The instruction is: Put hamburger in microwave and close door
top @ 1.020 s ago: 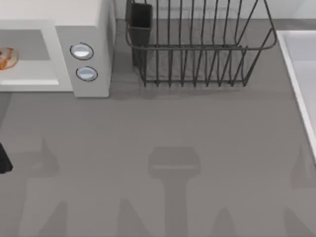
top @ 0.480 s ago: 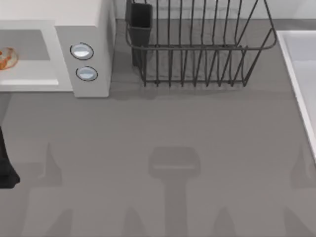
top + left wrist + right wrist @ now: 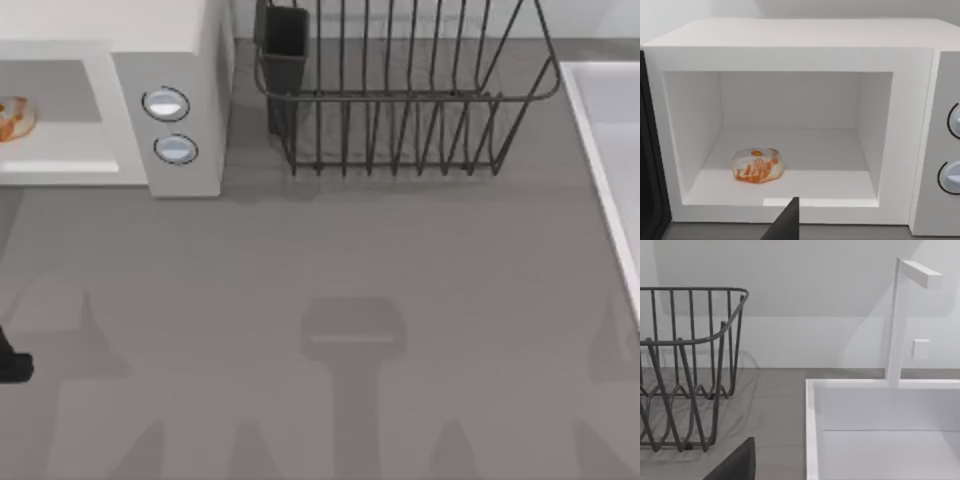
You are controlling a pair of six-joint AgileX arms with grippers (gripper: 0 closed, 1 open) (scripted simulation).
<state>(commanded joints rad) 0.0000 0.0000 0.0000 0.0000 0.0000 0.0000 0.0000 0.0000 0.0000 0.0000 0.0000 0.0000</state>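
Note:
The white microwave (image 3: 180,60) stands at the table's back left, with two round silver-blue buttons (image 3: 166,104) on its panel. The hamburger (image 3: 758,165), a pale bun with orange filling, lies on the cavity floor toward the cavity's left side; it is also seen in the top view as the hamburger (image 3: 12,120). The door (image 3: 650,170) is swung open and shows as a dark panel at the cavity's left. My left gripper (image 3: 12,366) is at the left edge, in front of the microwave and apart from it. A dark part of my left gripper (image 3: 785,225) points at the cavity. My right gripper (image 3: 735,465) is parked by the sink.
A black wire dish rack (image 3: 400,90) with a dark cup (image 3: 283,40) stands at the back middle. A white sink (image 3: 610,150) with a tall faucet (image 3: 897,320) takes the right side. Grey tabletop (image 3: 350,260) stretches between them.
The dark part of my left arm at the left edge has slid toward the table's front, away from the microwave. The hamburger has stayed in the cavity.

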